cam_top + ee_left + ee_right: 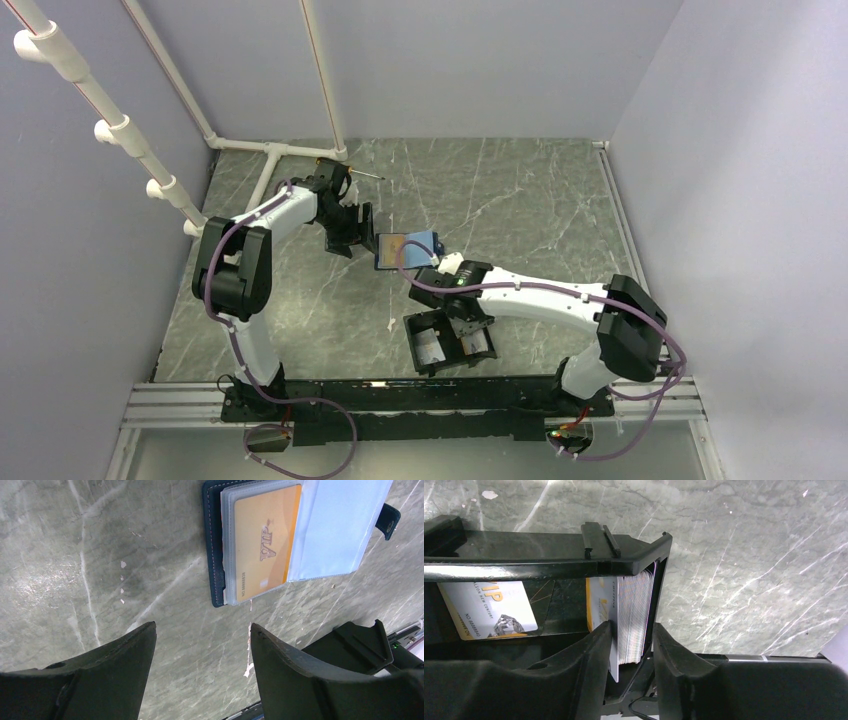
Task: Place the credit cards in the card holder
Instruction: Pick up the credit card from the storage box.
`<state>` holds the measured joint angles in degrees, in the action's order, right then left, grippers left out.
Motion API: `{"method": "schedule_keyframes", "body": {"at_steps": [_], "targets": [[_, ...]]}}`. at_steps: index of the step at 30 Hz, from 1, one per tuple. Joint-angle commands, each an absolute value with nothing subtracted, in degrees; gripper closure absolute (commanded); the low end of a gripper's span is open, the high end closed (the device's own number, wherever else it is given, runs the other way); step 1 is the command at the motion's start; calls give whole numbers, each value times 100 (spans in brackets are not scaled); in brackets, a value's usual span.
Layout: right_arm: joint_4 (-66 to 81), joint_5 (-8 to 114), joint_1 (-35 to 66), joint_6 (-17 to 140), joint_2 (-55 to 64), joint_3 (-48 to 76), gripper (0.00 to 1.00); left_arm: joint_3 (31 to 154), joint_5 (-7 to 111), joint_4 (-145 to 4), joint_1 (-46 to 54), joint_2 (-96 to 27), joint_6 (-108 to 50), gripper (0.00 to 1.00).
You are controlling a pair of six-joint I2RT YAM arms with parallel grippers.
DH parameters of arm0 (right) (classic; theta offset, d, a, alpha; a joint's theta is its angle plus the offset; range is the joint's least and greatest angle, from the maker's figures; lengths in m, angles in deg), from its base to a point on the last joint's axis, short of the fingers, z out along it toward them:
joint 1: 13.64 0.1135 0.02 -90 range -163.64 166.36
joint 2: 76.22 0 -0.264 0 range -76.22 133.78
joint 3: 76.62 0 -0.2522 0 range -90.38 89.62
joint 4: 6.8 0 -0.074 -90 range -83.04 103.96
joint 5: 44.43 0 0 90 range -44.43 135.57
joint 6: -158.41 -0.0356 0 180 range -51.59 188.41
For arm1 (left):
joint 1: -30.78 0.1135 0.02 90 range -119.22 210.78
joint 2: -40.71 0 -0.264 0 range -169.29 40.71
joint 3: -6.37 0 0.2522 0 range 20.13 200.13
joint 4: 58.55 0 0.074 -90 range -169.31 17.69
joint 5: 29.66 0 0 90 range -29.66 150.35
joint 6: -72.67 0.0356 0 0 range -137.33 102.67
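Already most credit cards (634, 600) stand in the card holder (549, 562), right gripper (632, 627) narrow around them, grip unclear; left gripper (202, 627) wide beside the wallet (212, 555) and its last card (265, 540)

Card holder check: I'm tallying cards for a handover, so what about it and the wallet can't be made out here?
- Top view: the inside of the card holder, largely covered by the right tool, too small.
- Right wrist: how many cards stand in the stack; edges too fine, partly behind the tool's fingers.
- Left wrist: the wallet, cut off by the top edge.
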<state>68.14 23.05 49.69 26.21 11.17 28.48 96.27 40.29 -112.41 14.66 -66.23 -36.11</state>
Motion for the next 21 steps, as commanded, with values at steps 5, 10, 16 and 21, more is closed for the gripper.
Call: {"method": "schedule_keyframes", "body": {"at_steps": [5, 10, 16, 21], "targets": [[6981, 2175, 5035, 2601, 1223, 2659, 73, 9614, 3928, -11160, 1434, -6325, -3387, 25], [6943, 2188, 5043, 2597, 1278, 2662, 77, 9611, 3910, -11160, 1434, -6344, -3379, 25], [6966, 2181, 5066, 2648, 1244, 2366, 71, 9627, 3908, -11166, 1434, -6353, -3368, 25], [6788, 2277, 5112, 2648, 1447, 2447, 60, 9621, 3908, -11168, 1439, -6352, -3354, 25]]}}
